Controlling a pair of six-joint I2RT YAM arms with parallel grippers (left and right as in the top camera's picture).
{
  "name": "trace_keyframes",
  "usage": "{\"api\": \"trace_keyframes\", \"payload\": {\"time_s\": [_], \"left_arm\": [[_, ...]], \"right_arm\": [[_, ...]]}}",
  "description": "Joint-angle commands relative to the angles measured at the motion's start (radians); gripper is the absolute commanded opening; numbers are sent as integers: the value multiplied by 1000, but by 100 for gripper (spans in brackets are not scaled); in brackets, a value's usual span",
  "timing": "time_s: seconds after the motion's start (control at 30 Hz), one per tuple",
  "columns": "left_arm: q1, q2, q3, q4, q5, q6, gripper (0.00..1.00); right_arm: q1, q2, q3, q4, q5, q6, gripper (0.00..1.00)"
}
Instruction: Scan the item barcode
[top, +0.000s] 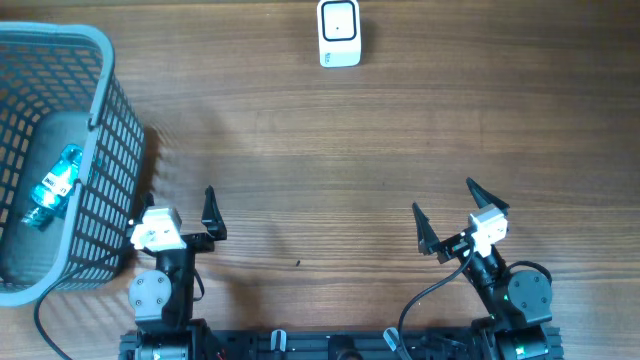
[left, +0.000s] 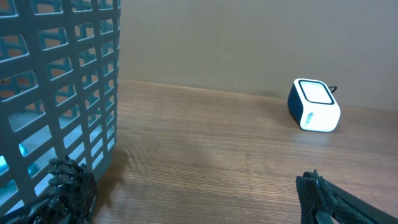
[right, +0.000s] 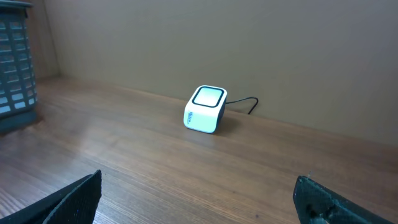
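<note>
overhead view with both wrist views. the bottle (top: 55, 187) lies on its side, at a slant, on the floor of the basket (top: 118, 140) at the left end of the table (top: 300, 150); which end bears the cap is too small to tell. the scanner (top: 339, 33) stands at the far edge of the table, well apart from the basket, with its framed window on the upper face.

the left gripper (top: 180, 200) sits just beside the basket's near right corner, jaws spread to their widest and nothing between them. the right gripper (top: 443, 196) waits near the front right of the table, equally wide and equally empty.

the step in hand is judged to be fetching the bottle, and the left arm is the nearer one. the basket walls are tall, so the approach should rise above the rim and descend from overhead rather than reach in sideways. the wrist should turn until the jaws straddle the bottle across its narrow width, not along its length. a grip clear of the label would leave the barcode uncovered; where the barcode sits cannot be read here. the lift should go straight up past the rim before any travel toward the scanner's window.
</note>
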Motion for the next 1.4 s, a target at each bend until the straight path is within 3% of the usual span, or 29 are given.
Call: {"api": "trace_keyframes", "payload": {"time_s": [0.0, 0.7, 0.8, 0.93, 1.03, 1.13, 1.17, 1.27, 1.37], "left_arm": [[-7, -8, -9, 6, -6, 15, 100], [-7, -8, -9, 6, 10, 6, 100], [-7, -8, -9, 6, 75, -184, 100], [-7, 2, -9, 18, 166, -709, 100], [-7, 3, -9, 20, 167, -837, 100], [-7, 3, -9, 25, 175, -1041, 100], [-7, 3, -9, 50, 197, -1072, 100], [-7, 3, 6, 158, 315, -989, 99], [-8, 8, 108, 76, 337, -906, 99]], "right_arm": [[-3, -12, -6, 3, 18, 2, 100], [-3, -12, -6, 3, 18, 2, 100], [-3, -12, -6, 3, 18, 2, 100], [-3, -12, -6, 3, 18, 2, 100], [-3, -12, -6, 3, 18, 2, 100], [-3, -12, -6, 3, 18, 2, 100], [-3, -12, -6, 3, 18, 2, 100], [-3, -12, -6, 3, 18, 2, 100], [-3, -12, -6, 3, 18, 2, 100]]}}
